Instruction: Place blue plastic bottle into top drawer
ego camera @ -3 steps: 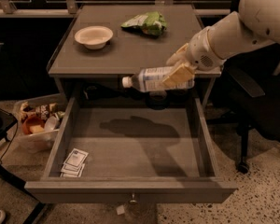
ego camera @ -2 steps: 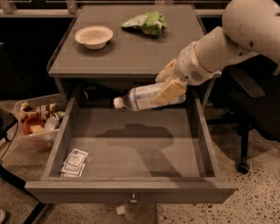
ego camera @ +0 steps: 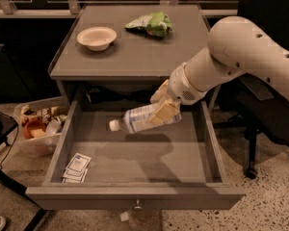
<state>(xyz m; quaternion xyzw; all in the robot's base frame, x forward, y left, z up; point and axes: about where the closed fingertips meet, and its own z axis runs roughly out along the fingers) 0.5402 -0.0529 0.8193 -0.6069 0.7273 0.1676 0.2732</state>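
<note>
A grey cabinet (ego camera: 135, 57) with a flat, matte top is seen from above, and the top drawer (ego camera: 135, 196) is pulled fully out below it. The drawer is formed as a wide, shallow grey tray with straight walls and a plain front panel. A smooth, rounded white arm (ego camera: 245, 52) is extended in from the right, across the drawer's right rear corner. A dark office chair (ego camera: 269, 114) on castors is set to the right, on a speckled floor (ego camera: 269, 206).

The gripper (ego camera: 164, 110) is positioned over the rear half of the open drawer, just in front of the cabinet's edge. Its pale, yellowish fingers (ego camera: 166, 109) are clamped on the blue plastic bottle (ego camera: 137, 119), closed only as far as the bottle's body allows. The bottle is held lying nearly level above the drawer floor, with the white cap (ego camera: 114, 125) pointed left and slightly down. A clear body and a pale blue-and-white label can be made out, and a shadow is cast on the drawer floor beneath it.

A clear plastic bin (ego camera: 38, 129) filled with mixed items is placed on the floor to the left. On the cabinet top, a crinkled green-and-white snack bag (ego camera: 150, 23) is laid near the back, and a shallow round cream bowl (ego camera: 97, 36) is set to its left. A few flat white packets (ego camera: 77, 167) are stacked in the drawer's front left corner. A small round metal knob (ego camera: 137, 206) is fixed at the middle of the front panel.
</note>
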